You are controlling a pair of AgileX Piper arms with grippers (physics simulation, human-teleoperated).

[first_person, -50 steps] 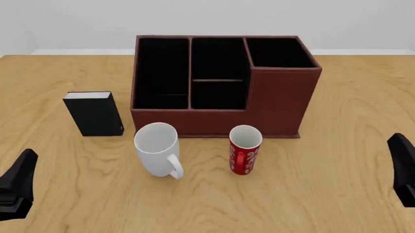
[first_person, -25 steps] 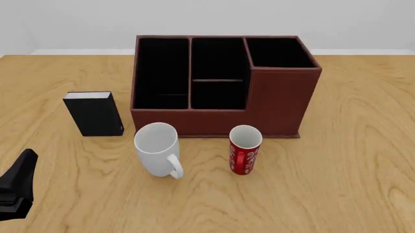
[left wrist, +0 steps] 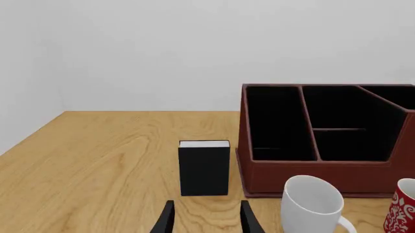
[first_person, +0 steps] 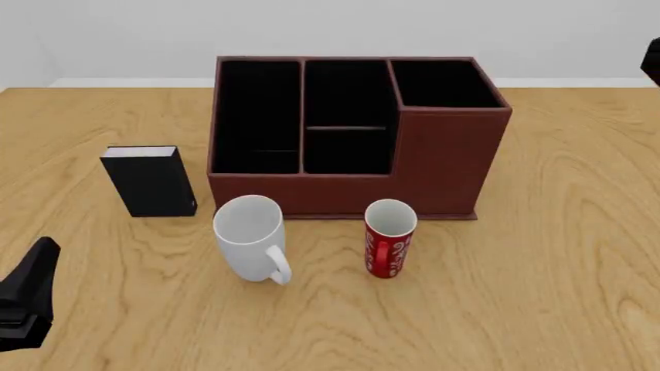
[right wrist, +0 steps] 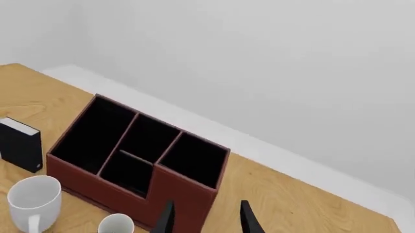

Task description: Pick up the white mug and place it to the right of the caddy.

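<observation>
left gripper [left wrist: 204, 221]: only fingertips show, rest cut by frame edge
right gripper [right wrist: 206, 218]: same, tips only
red mug [left wrist: 403, 206]: cut at frame edge
white mug [left wrist: 316, 206]: base cropped in left wrist view

From my left wrist camera I see the left gripper [left wrist: 205, 219] with its two dark fingertips parted over bare wood. Beyond them an upright black book-like box [left wrist: 204, 167] stands beside the big reddish-brown compartmented caddy [left wrist: 311, 174]. The glossy white ceramic mug [left wrist: 312, 204] sits before the caddy, a red patterned mug [left wrist: 403, 206] near it.
</observation>
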